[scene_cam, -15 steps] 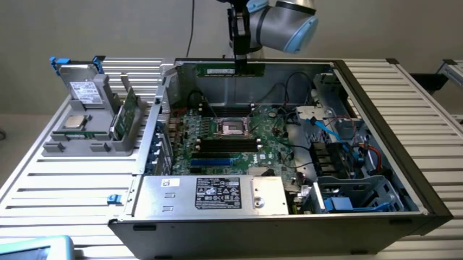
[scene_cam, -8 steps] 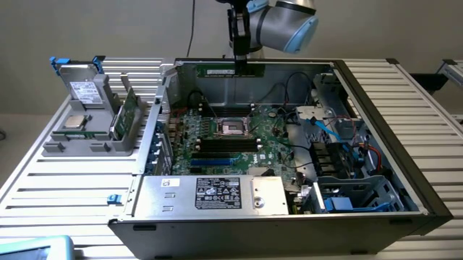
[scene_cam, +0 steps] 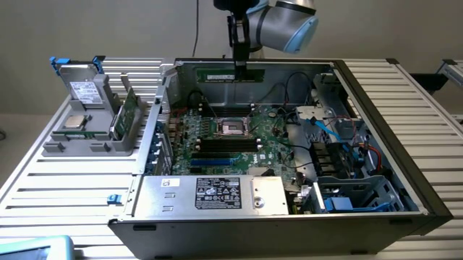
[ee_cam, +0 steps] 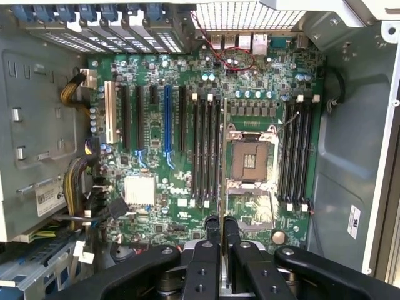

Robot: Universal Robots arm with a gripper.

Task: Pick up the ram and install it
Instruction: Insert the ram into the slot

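Exterior view, A: stage reached?
B: Pickup done. Slim green circuit-board ram (scene_cam: 217, 76) clamped between narrow black gripper (scene_cam: 241, 67) fingers, over far side of open grey metal case (scene_cam: 253, 235); not yet seated in black motherboard slots (scene_cam: 227, 143).

Matt green circuit-board ram (scene_cam: 217, 76); dull grey metal case (scene_cam: 253, 238); matt black pincer (ee_cam: 221, 226).

Grey arm (scene_cam: 285, 19) hanging down from above, wrist vertical, jaws pinched narrowly on the ram (scene_cam: 217, 76)
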